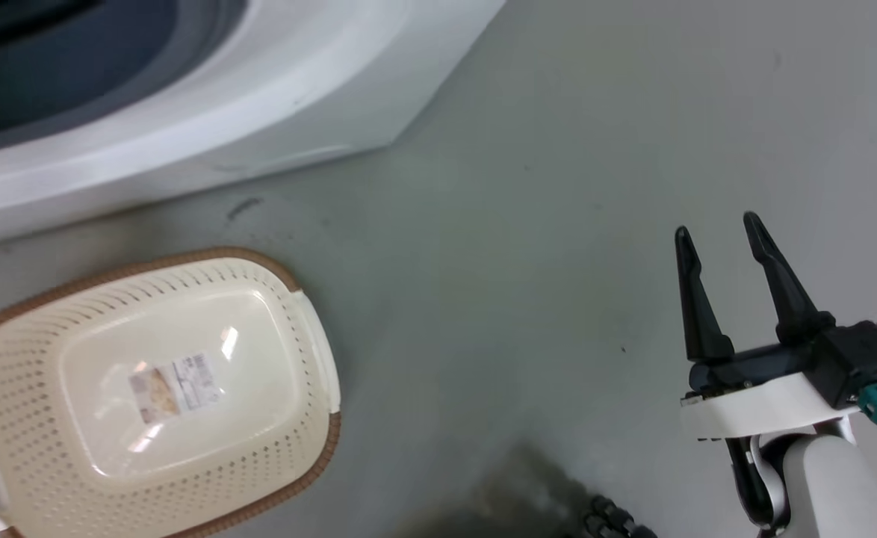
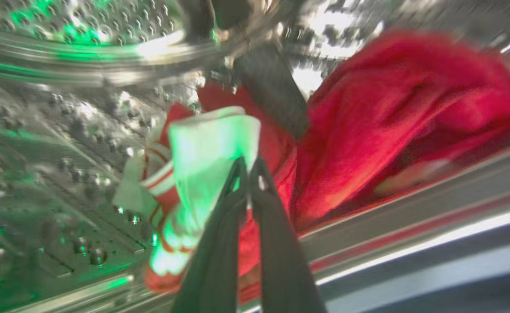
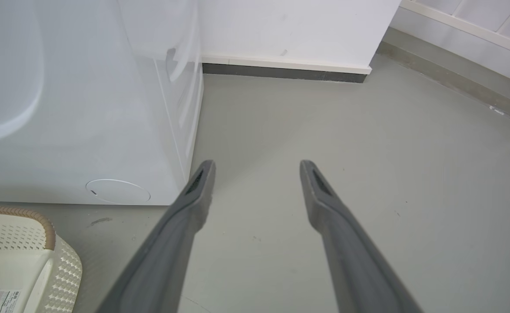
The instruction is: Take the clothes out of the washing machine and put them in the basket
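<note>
left gripper is clenched on the white-trimmed red clothes, which lie crumpled in the steel drum of the washing machine. right gripper spreads wide, holding nothing, over the floor near the basket.

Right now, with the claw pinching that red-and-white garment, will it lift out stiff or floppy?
Probably floppy: the red-and-white garment lies crumpled in soft folds, so it should hang and trail from the left claw. It looks thin, so likely light. Pinched at one white edge, it might drag over the drum lip or pull the other red garment along.
</note>
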Robot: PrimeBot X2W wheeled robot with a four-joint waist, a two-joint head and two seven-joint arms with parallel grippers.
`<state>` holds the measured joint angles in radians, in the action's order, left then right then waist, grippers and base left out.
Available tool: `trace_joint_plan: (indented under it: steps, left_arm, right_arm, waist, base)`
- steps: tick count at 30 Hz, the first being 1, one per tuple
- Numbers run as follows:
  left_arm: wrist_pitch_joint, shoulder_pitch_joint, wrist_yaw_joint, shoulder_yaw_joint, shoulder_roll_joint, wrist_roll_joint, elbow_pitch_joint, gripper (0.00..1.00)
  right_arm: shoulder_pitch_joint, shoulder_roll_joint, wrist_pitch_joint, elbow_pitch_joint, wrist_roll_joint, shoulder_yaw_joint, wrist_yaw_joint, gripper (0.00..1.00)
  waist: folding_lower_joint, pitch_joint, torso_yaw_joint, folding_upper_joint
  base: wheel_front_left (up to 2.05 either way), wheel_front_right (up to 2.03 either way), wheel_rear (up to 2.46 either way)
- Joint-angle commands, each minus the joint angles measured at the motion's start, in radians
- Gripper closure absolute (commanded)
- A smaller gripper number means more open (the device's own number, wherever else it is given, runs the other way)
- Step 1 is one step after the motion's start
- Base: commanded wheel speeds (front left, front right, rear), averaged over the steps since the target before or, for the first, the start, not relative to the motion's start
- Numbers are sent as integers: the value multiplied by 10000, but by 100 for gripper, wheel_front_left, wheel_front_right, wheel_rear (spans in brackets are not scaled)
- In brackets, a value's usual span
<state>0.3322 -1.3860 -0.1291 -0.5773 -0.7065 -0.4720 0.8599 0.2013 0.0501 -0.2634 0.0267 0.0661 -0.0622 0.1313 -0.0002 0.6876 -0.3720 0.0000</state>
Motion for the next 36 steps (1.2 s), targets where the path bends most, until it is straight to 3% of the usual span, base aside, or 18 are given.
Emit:
trace_joint_plan:
  steps: [1, 13, 14, 18, 21, 28, 33, 36]
  left_arm:
    - [-594, 393, 51, 67, 236, -108, 92, 100]
    - [-4326, 3326, 465, 111, 1551, -577, 432, 100]
    - [-5138, 4033, 678, 28, 1856, -540, 285, 100]
    - [-5822, 4913, 1124, 107, 2110, -467, -281, 100]
    - [-5971, 5631, 1537, 352, 2209, -379, -1261, 100]
    - [-5993, 7651, 2530, 1683, 2143, 480, -5299, 100]
    - [-5977, 8886, 2823, 2463, 2344, 1033, -7592, 100]
    - [-5976, 9332, 2868, 2707, 2384, 1193, -8237, 100]
  right_arm:
    - [-170, 2, -23, 45, -149, 134, -10, 0]
    - [-1061, 3, -21, 233, -822, 502, -10, 0]
    - [-1261, 0, -21, 295, -941, 568, -10, 0]
    - [-1516, 2, -21, 386, -1111, 635, -10, 0]
    - [-1666, 2, -21, 290, -1325, 674, -10, 0]
    - [-1932, 2, -21, 330, -1488, 799, -10, 0]
    - [-2111, 0, -21, 394, -1548, 833, -10, 0]
    - [-2222, 0, -21, 433, -1538, 838, -10, 0]
  waist:
    - [2, -928, 473, 0]
    - [2, -3403, 1355, 0]
    - [2, -3923, 1597, 0]
    - [2, -4560, 1880, 0]
    - [2, -4921, 2088, 0]
    - [2, -5549, 2601, 0]
    - [2, -5917, 2890, 0]
    - [2, -6055, 2969, 0]
  base:
    - [0, 0, 0]
    - [0, 0, 0]
    - [0, 0, 0]
    - [0, 0, 0]
    - [0, 0, 0]
    - [0, 0, 0]
    - [0, 0, 0]
    - [0, 0, 0]
